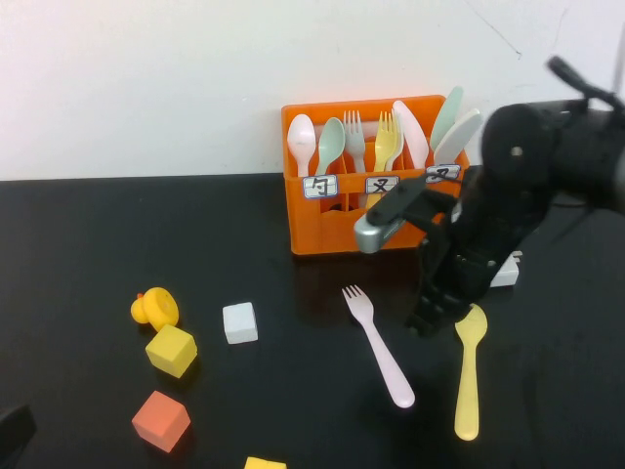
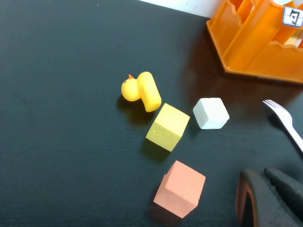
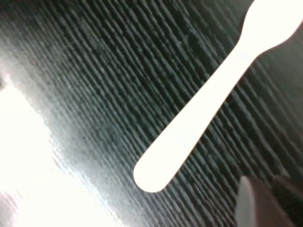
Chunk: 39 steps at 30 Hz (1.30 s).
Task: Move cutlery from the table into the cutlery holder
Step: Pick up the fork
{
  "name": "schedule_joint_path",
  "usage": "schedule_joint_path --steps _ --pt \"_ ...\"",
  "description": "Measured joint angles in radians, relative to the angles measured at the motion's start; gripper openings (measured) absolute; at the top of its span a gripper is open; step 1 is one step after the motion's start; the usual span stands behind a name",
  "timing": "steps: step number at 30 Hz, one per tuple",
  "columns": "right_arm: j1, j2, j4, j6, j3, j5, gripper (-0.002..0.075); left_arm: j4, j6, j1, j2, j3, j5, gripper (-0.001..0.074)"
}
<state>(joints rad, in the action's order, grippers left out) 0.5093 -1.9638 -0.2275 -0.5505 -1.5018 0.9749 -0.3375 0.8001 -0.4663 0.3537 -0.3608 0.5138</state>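
Orange cutlery holder (image 1: 327, 227) is standing upright at the back of the black table (image 1: 78, 254), w/ three small white labels on its front & pastel spoons, forks etc. sticking up from its compartments. Pale pink fork (image 1: 379, 346) is lying flat in front of it, tines pointing twd the holder, handle angling away to the robot's right. Yellow spoon (image 1: 470, 375) is lying flat just right of the fork, not touching it, bowl twd the holder, w/ the right gripper (image 1: 426, 318) sitting low beside its bowl; left gripper (image 2: 265, 198) is over the table's near left area, far from the fork's tines.
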Motion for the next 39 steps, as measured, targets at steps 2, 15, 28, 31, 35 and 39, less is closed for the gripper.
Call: schedule_joint_path --steps 2,15,28,31,35,39 --pt "0.004 -0.048 0.0 0.003 -0.041 0.033 0.0144 0.0 0.002 0.0 0.0 0.0 0.002 -0.0001" --pt "0.126 -0.164 0.058 0.087 -0.153 -0.028 0.0412 0.005 0.071 0.0 0.0 0.0 0.015 -0.0001" --pt "0.134 -0.204 0.159 0.187 -0.157 -0.053 0.0415 0.021 0.074 0.0 0.006 0.0 0.03 -0.0001" --pt "0.134 -0.208 0.141 0.187 -0.16 -0.053 0.0414 0.021 0.074 0.0 0.006 0.0 0.03 -0.0001" --pt "0.134 -0.214 0.128 0.187 -0.167 -0.053 0.0363 0.021 0.074 0.0 0.008 0.0 0.03 -0.0001" --pt "0.134 -0.215 0.127 0.178 -0.167 -0.057 0.0211 0.021 0.074 0.0 0.008 0.0 0.03 -0.0001"
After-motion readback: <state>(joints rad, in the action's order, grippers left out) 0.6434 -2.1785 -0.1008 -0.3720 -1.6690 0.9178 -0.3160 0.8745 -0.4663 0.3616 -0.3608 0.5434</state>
